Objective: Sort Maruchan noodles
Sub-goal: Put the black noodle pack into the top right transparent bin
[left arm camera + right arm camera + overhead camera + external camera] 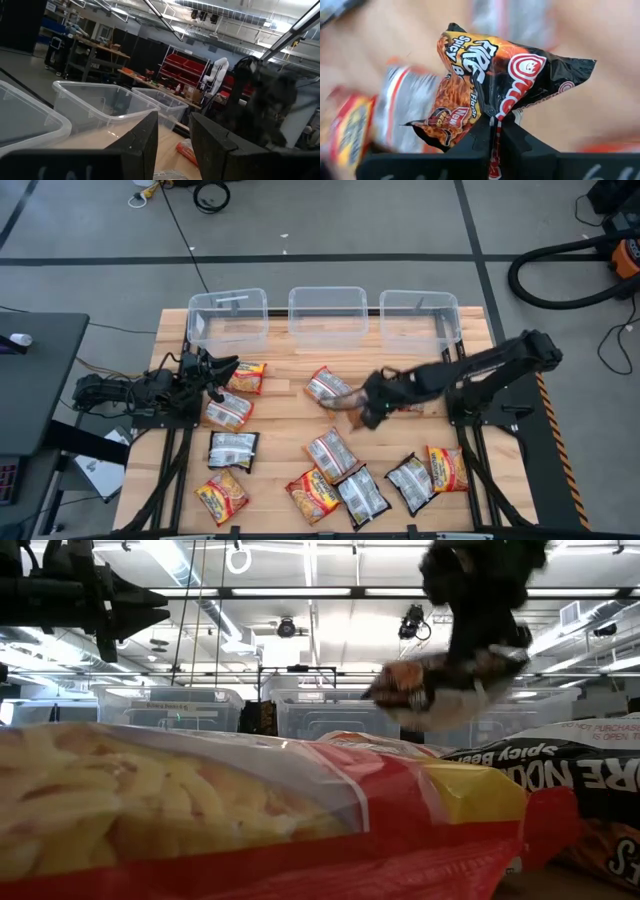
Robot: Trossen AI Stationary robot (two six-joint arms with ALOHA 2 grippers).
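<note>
Several Maruchan noodle packets lie flat on the wooden table [290, 370]: orange-yellow [247, 377], red-and-silver [228, 412] and black-and-silver [233, 448]. My right gripper [368, 408] is over the table's middle, shut on a black-and-orange packet [485, 75]. That packet also shows in the low view [440, 685], lifted above the table. My left gripper [218, 367] is open and empty at the table's left, beside the orange-yellow packet. Its fingers [150, 142] point right, across the table. My right gripper pinches the black-and-orange packet between its two fingers at a crumpled fold near the middle of one long edge [492, 112]. The fingers come from above, pointing down. The packet hangs below them [440, 690], creased and clear of the table.
Three clear plastic bins stand in a row at the far edge [228, 315] [327, 310] [420, 315]. More packets lie along the near edge [312, 492] [410, 480] [448, 468], and one in the middle [327, 385]. In the low view, packets fill the foreground [250, 800].
</note>
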